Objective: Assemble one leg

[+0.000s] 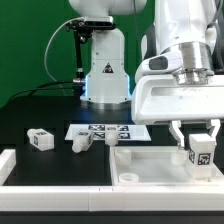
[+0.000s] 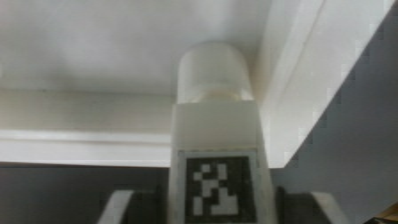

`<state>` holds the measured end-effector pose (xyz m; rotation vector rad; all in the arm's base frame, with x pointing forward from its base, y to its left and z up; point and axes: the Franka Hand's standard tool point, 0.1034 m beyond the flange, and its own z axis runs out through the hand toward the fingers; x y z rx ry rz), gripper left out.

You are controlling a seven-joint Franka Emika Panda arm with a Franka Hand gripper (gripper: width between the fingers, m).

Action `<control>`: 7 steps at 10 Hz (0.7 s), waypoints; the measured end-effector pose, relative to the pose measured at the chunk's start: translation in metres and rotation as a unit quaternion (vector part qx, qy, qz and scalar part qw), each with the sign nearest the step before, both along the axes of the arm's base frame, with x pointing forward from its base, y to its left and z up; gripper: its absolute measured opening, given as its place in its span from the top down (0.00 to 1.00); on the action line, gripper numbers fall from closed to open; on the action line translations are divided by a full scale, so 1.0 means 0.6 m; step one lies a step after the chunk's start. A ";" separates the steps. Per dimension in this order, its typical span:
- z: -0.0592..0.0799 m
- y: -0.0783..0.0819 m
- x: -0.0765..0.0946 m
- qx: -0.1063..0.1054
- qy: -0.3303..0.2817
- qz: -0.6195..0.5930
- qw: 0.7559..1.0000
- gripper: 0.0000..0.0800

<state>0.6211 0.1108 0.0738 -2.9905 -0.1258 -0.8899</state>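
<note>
My gripper (image 1: 200, 150) is shut on a white leg (image 1: 201, 155) with a black-and-white tag, held upright over the right part of the large flat white panel (image 1: 150, 165). In the wrist view the leg (image 2: 217, 120) runs between my fingers (image 2: 134, 205), its rounded end close to the panel's raised rim (image 2: 107, 145); I cannot tell if it touches. Three more legs lie on the black table in the exterior view: one tagged block (image 1: 39, 139) at the left, one (image 1: 80, 142) by the marker board, one (image 1: 113, 139) just behind the panel.
The marker board (image 1: 108, 130) lies flat behind the panel. The robot base (image 1: 105, 70) stands at the back. A white rail (image 1: 8, 165) runs along the table's front and left edge.
</note>
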 end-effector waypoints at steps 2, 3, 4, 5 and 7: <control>0.019 -0.002 0.005 0.002 0.032 0.002 0.999 0.25; 0.029 0.000 0.006 0.006 0.074 0.002 0.997 0.25; 0.040 0.006 0.017 0.010 0.124 0.003 0.992 0.21; 0.042 0.006 0.029 0.010 0.156 0.003 0.988 0.19; 0.026 0.007 0.031 0.012 0.211 -0.003 0.977 0.19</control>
